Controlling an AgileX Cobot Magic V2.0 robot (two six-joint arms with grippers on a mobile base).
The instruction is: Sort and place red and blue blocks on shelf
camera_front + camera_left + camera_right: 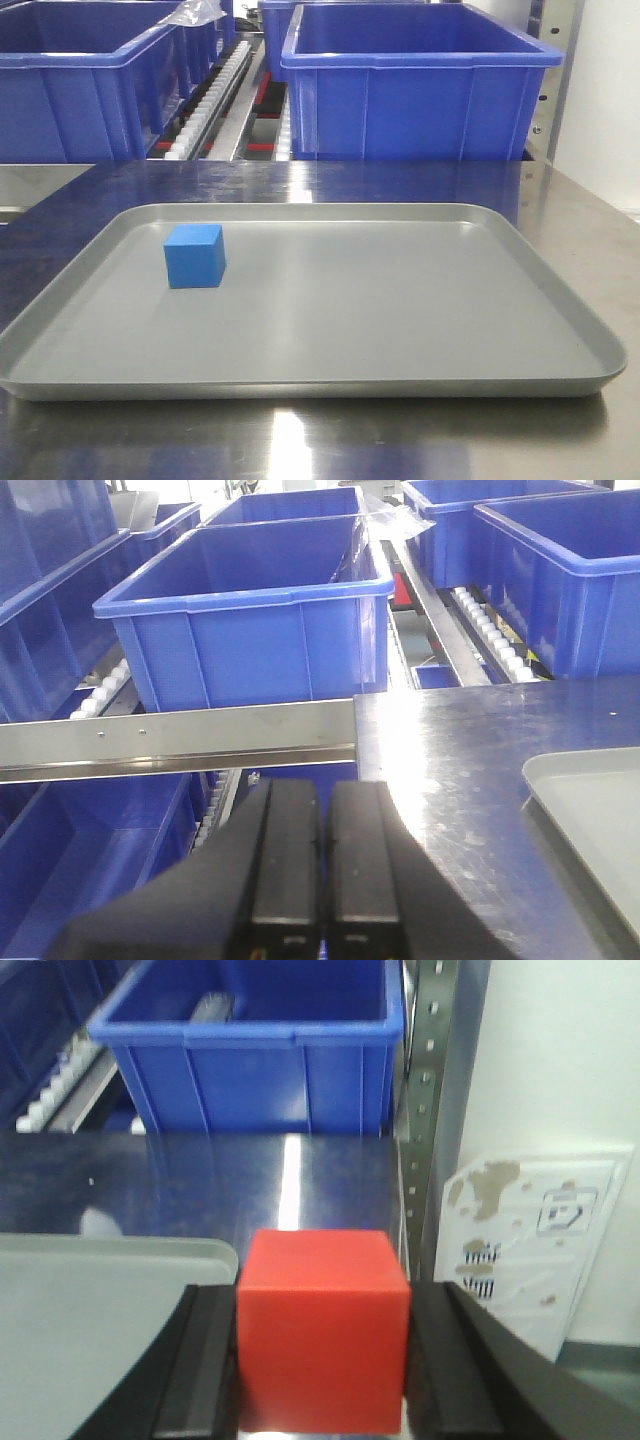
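Front view low, close over tray (400,310), wrist views facing blue bins (250,630), each catching tray edge

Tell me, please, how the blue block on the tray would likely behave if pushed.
The blue block is a flat-faced cube, so it should slide, not roll. The tray looks smooth, so it may skid easily.

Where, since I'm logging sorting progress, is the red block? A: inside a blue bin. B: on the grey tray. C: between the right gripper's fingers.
C: in the right wrist view the right gripper is closed on the red block; only the blue block sits on the tray.
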